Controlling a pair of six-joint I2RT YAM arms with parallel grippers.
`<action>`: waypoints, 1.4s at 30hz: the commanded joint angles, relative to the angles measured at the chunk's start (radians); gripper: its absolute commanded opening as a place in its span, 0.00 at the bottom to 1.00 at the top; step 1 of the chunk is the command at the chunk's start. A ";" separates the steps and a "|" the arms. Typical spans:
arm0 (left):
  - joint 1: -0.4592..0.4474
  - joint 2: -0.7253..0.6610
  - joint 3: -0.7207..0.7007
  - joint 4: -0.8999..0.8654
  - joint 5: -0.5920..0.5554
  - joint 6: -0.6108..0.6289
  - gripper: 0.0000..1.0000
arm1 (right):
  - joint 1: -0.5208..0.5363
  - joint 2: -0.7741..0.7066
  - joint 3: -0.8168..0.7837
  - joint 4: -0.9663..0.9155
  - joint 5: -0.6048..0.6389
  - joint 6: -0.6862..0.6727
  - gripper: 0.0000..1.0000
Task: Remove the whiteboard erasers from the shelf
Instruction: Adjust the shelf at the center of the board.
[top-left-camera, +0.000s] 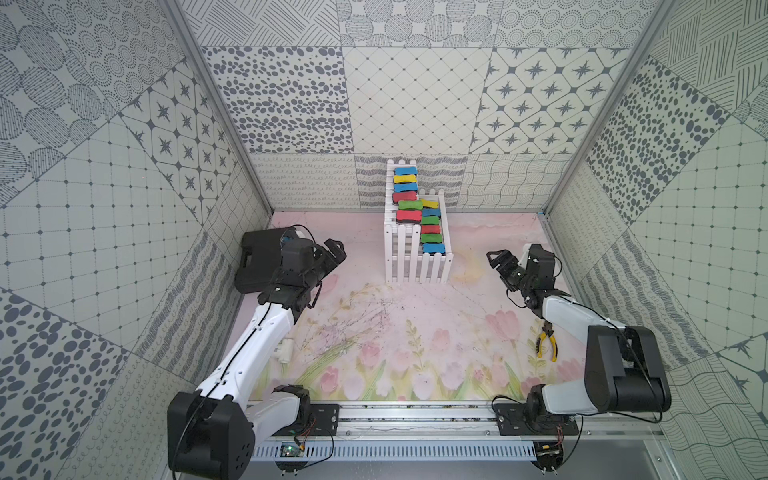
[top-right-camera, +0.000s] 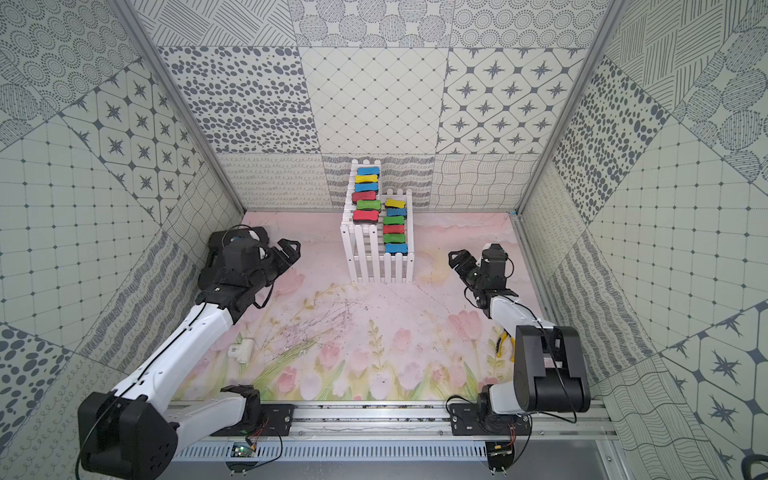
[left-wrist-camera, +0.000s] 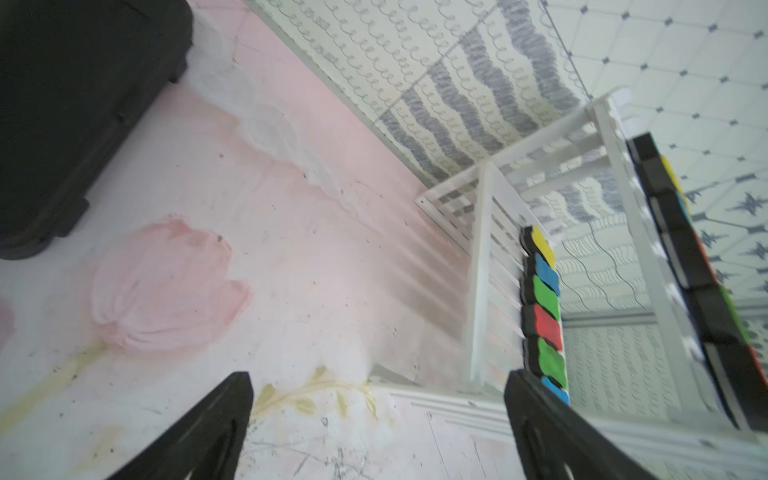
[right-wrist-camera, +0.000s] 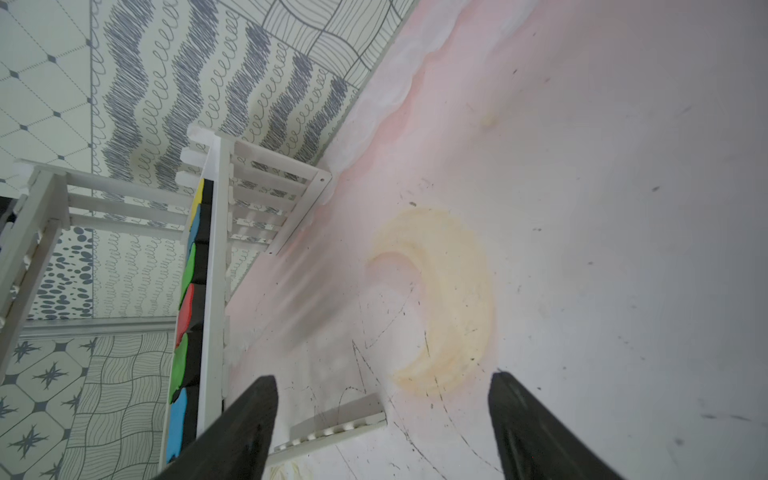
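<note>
The white stepped shelf (top-left-camera: 415, 266) (top-right-camera: 376, 264) stands at the back middle of the table. Several whiteboard erasers (top-left-camera: 405, 193) (top-right-camera: 365, 195) lie in a row on its upper tier. Several more erasers (top-left-camera: 432, 239) (top-right-camera: 395, 239) fill the lower tier. My left gripper (top-left-camera: 337, 251) (left-wrist-camera: 378, 376) hovers open and empty left of the shelf, which shows in its wrist view (left-wrist-camera: 478, 291) with the lower row of erasers (left-wrist-camera: 546, 320). My right gripper (top-left-camera: 496, 266) (right-wrist-camera: 382, 376) is open and empty to the shelf's right (right-wrist-camera: 216, 249), with the erasers (right-wrist-camera: 187, 303) seen edge-on.
A black plastic case (top-left-camera: 262, 257) (left-wrist-camera: 62, 104) lies against the left wall behind my left arm. Yellow-handled pliers (top-left-camera: 546, 343) rest near the right arm's forearm. A small white plug-like object (top-right-camera: 242, 351) lies beside the left arm. Patterned walls enclose three sides.
</note>
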 joint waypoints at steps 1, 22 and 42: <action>-0.109 -0.094 -0.010 -0.076 0.028 -0.020 1.00 | 0.079 0.065 0.031 0.142 -0.034 0.093 0.79; -0.166 -0.212 -0.023 -0.143 0.032 -0.009 1.00 | 0.319 0.197 0.088 0.212 0.097 0.178 0.70; -0.187 -0.229 -0.029 -0.172 -0.006 0.050 0.97 | 0.604 0.208 0.191 0.102 0.135 0.023 0.71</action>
